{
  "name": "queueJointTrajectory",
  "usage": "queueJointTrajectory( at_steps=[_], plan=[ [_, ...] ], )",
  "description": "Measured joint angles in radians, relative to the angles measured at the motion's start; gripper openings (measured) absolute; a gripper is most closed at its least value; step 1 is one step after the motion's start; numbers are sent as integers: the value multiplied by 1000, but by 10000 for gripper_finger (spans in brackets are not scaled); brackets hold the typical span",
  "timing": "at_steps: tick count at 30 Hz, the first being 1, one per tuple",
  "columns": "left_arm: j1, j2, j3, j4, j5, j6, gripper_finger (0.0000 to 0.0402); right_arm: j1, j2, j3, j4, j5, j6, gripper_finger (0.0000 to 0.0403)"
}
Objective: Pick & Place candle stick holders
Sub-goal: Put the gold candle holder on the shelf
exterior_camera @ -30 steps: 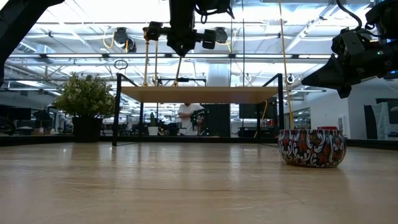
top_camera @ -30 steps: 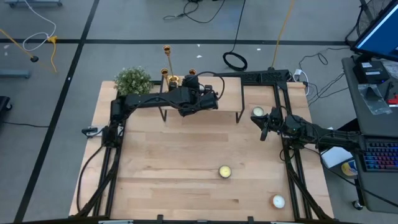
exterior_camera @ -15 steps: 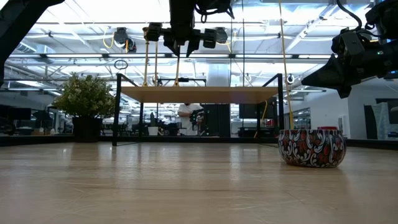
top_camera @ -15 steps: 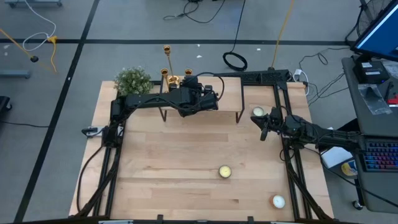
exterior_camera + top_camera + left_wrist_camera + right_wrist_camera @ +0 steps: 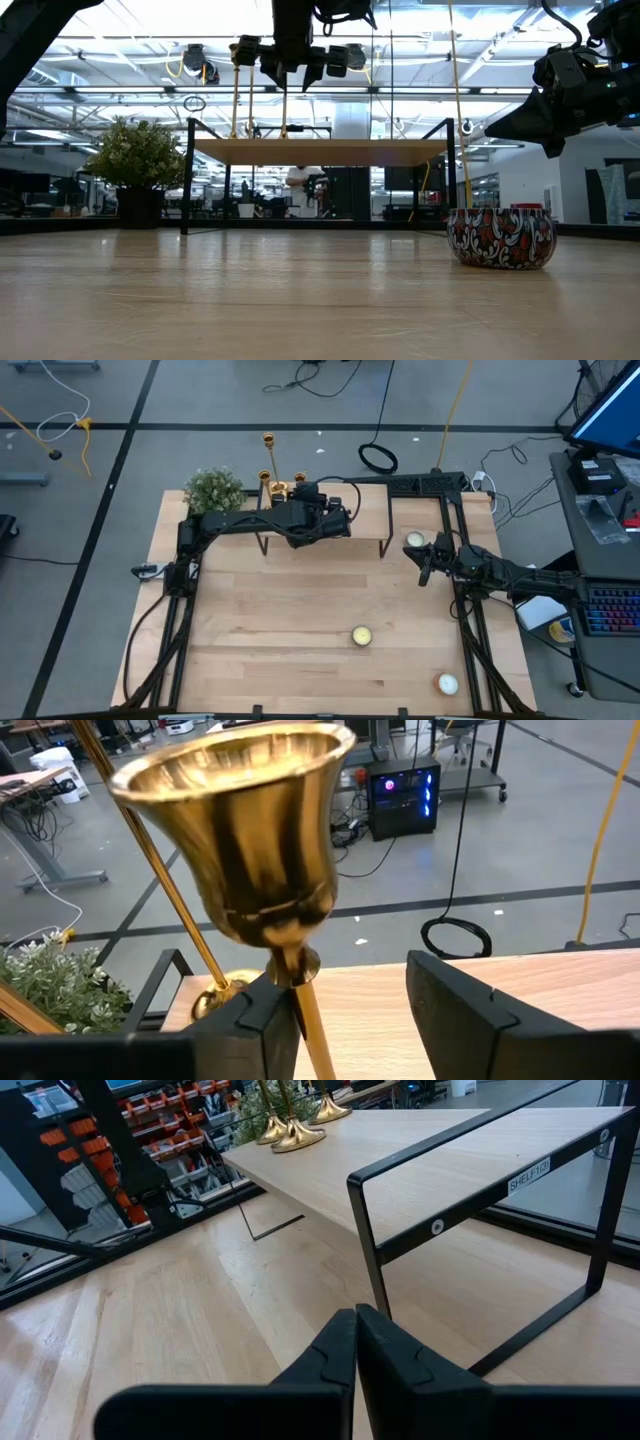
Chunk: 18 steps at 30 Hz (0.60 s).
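I am opening my left gripper [image 5: 350,1010] around the last of 3 candle stick holders [image 5: 250,850], all standing at the shelf's [image 5: 420,1170] far-left corner.

Glossy brass candle stick holders [image 5: 240,840], matt wood shelf [image 5: 420,1140], blk metal frame [image 5: 480,1170]

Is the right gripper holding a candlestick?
No, the right gripper is shut on nothing above the bare table, with the candlesticks away on the shelf.
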Motion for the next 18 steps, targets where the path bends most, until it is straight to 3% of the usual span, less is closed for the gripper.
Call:
queueJointTrajectory(
  at_steps=[11, 18],
  plan=[
    [-2, 0, 0, 1, -8, -14, 185, 0, 0, 0, 0, 0, 0, 4],
    [-1, -2, 0, 1, -10, -31, 241, 0, 0, 0, 0, 0, 0, 4]
  ],
)
